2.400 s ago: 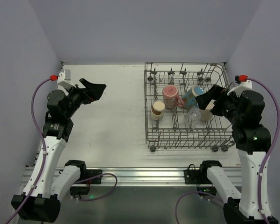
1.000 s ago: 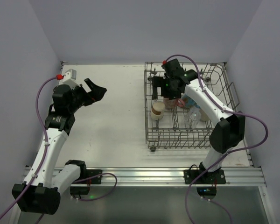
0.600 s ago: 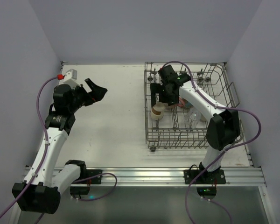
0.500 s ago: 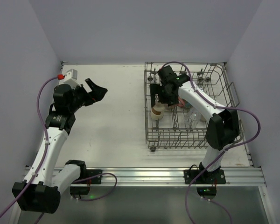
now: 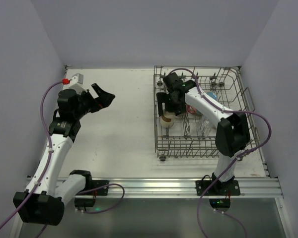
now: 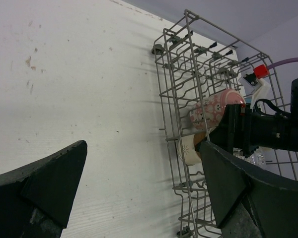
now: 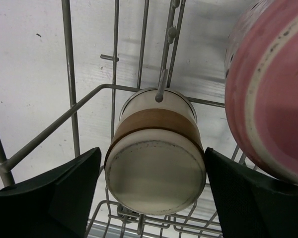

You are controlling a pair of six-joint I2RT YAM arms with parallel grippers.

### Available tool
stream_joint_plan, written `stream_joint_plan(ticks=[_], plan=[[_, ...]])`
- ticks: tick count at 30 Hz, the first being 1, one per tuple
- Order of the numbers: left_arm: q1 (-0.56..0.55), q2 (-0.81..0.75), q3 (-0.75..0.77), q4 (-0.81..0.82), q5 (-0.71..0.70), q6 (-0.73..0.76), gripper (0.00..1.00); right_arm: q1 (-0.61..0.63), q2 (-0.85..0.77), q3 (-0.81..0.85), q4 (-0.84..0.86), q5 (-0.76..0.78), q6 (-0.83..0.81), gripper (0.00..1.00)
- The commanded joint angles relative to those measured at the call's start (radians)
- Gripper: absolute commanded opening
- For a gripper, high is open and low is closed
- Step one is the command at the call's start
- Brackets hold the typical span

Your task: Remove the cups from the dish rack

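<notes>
Right gripper (image 7: 153, 171) sits low in the large grey wire dish rack (image 5: 188, 146), jaws apart and straddling, not clamping, the small tan cream-rimmed cup (image 7: 156, 124) at the rack's left side beside the pink patterned mug (image 7: 268, 89); left gripper (image 5: 104, 94) gapes empty above the white table (image 5: 124, 129).

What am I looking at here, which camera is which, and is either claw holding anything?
Two robot arms are bolted at a table's near edge. The overhead view shows both; the other two come from a camera on each wrist. On the table stands a wire dish rack holding cups. The left claw hangs open over the table, holding nothing. The right claw is down in the rack, fingers open either side of a tan cup next to a pink mug; it does not grip it yet.
</notes>
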Motion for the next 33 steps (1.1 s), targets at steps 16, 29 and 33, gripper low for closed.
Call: stream_joint_plan(ticks=[16, 29, 33], plan=[[0.005, 0.026, 0.051, 0.035, 0.139, -0.003, 0.91, 0.011, -0.158, 0.029, 0.0, 0.104, 0.025, 0.0], [0.005, 0.025, -0.15, 0.775, 0.636, -0.44, 0.89, -0.012, -0.546, 0.02, 0.186, -0.095, 0.079, 0.0], [0.005, 0.051, -0.233, 1.058, 0.707, -0.678, 0.83, -0.025, -0.585, -0.038, 0.328, -0.282, 0.117, 0.0]])
